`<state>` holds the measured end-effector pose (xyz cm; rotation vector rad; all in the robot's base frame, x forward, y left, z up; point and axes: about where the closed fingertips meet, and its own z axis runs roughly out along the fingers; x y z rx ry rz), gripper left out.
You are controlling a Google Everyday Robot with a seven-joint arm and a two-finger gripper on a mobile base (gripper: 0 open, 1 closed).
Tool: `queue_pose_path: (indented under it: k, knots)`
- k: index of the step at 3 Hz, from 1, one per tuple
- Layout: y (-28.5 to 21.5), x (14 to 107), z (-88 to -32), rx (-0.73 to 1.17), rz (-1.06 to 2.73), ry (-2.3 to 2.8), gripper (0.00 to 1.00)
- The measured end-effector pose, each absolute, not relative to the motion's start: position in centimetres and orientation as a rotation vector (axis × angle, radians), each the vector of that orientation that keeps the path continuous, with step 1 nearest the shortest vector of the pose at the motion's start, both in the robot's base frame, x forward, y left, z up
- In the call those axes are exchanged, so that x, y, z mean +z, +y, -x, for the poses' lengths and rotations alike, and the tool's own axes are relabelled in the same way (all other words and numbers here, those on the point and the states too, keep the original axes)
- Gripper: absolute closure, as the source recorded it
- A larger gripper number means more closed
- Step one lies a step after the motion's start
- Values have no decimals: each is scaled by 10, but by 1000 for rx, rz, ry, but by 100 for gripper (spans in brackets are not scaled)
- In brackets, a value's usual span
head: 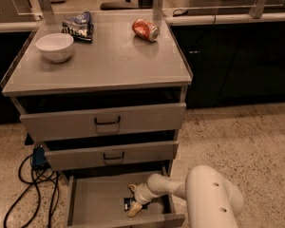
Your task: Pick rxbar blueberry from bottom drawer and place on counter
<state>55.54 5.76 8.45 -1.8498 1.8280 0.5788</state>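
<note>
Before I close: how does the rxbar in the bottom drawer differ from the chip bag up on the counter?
The rxbar blueberry is small, flat and dark; the chip bag is larger, crumpled, blue and white. The bar lies on the bottom drawer floor; the bag sits on the counter beside the bowl. The gripper is down at the bar, jaws closing on it; no arm is at the bag. Both are wrapped snacks.

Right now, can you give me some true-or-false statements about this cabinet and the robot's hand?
1. The gripper is down in the bottom drawer. True.
2. The white bowl sits in the bottom drawer. False: it stands on the counter.
3. The red can stands upright. False: it lies on its side.
4. The rxbar blueberry is in the bottom drawer, at the gripper. True.
</note>
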Motion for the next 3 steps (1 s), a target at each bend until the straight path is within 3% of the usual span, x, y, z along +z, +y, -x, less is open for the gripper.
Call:
queue_pose_path:
  k: [1,3]
  knots:
    - [58,93,-555,579,1850,1828,100]
    - [61,111,-550,526,1857,1815,100]
